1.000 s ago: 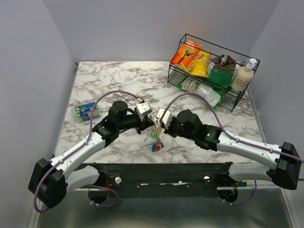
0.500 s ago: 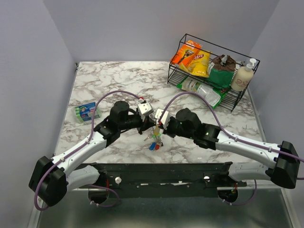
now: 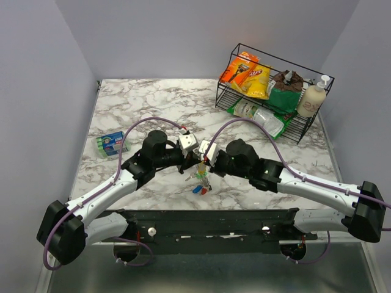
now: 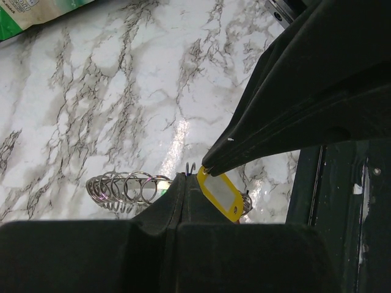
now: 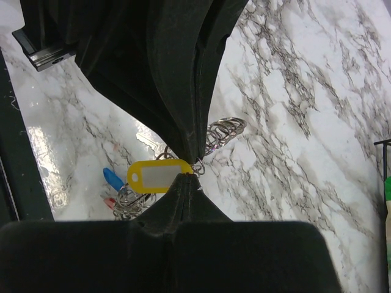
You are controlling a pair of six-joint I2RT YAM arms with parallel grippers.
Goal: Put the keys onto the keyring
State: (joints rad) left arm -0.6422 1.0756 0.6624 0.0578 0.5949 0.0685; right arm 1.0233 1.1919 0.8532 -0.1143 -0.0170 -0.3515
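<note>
Top view from above: two black-and-white arms reach inward over a white marble table (image 3: 153, 104) and meet near its front middle. The left gripper (image 3: 192, 165) and the right gripper (image 3: 202, 167) are tip to tip, both claws pressed together. Directly below them sits the bunch of keys (image 3: 200, 185), with a blue and a red head lowest. The keyring shows here only as a faint glint and cannot be made out clearly. A black wire rack (image 3: 293, 131) of snack bags stands at the far right, with a soap bottle (image 3: 313, 99) in its end. A green sponge pack (image 3: 111, 144) lies at the left.

Left wrist view: the left gripper (image 4: 182, 183) has its dark fingers shut flat against each other. A yellow key tag (image 4: 221, 195) lies just beside their tip. The right gripper (image 4: 211, 166) comes down from the upper right to the tag's top corner. The keyring (image 4: 125, 188), a silvery run of linked loops, stretches left from the fingertips.

Right wrist view: the right gripper (image 5: 186, 178) is shut, meeting the left gripper (image 5: 194, 152) at a small wire loop on the yellow key tag (image 5: 160, 176). Which claw actually grips that wire cannot be told. The keyring (image 5: 223, 130) curls off to the right. A blue key (image 5: 113, 178) lies below left of the tag.
</note>
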